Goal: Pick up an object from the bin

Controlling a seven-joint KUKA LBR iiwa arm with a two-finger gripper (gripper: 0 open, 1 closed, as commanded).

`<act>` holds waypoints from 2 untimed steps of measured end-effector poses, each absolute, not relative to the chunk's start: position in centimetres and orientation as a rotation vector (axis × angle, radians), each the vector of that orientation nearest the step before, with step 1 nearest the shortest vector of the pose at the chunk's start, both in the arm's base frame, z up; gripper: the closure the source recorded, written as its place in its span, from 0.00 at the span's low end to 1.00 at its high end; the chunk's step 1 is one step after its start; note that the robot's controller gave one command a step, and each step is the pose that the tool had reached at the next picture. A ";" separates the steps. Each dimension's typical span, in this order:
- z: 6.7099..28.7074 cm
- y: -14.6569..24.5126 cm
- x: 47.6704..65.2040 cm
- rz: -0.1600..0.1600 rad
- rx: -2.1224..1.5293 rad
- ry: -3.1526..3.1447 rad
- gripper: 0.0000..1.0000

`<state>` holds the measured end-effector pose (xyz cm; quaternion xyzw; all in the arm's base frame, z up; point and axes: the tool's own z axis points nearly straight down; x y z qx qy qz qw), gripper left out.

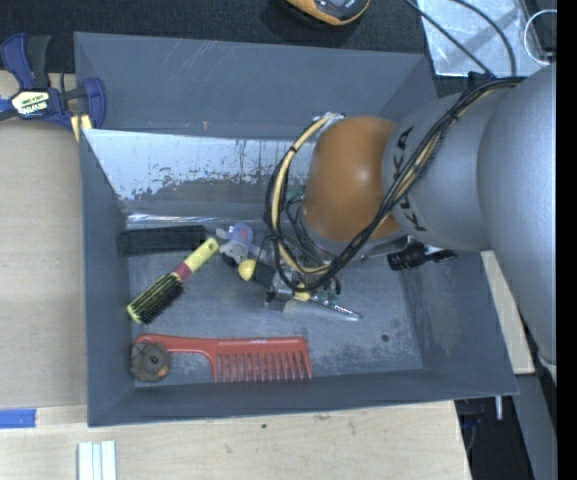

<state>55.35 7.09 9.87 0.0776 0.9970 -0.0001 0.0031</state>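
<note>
Since nothing shows as lifted clear of the bin (98,268), the pick looks to be in its early part: the arm is down among the things, but a grasp is not confirmed. The red comb (248,358) lies flat along the near side of the bin floor, with its round handle end to the left and its teeth to the right. Above the comb's handle end a brush (173,280) with black bristles and a yellow handle lies slanted, and beyond that, further from the comb, is a long black flat thing (163,239) against the back wall. Above the comb's toothed end sits a small cluster, a bluish-grey piece (236,236) with a little yellow piece (249,267) just beside it. Right of these, still above the comb's teeth and near them, the gripper (290,293) is low over the floor under the arm's orange cover (348,183) and its cables. Its tip is just beside the yellow piece, the nearest candidate, though contact is hidden. Whether the gripper is open or closed I cannot tell, as the cover and wiring hide it. By my reading, closing on a thing, lifting it and carrying it out all remain to be done.
</note>
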 end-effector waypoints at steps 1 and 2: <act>10.9 7.1 55.1 -0.003 0.243 3.134 1.00; 12.9 7.0 55.1 -0.002 0.243 3.134 1.00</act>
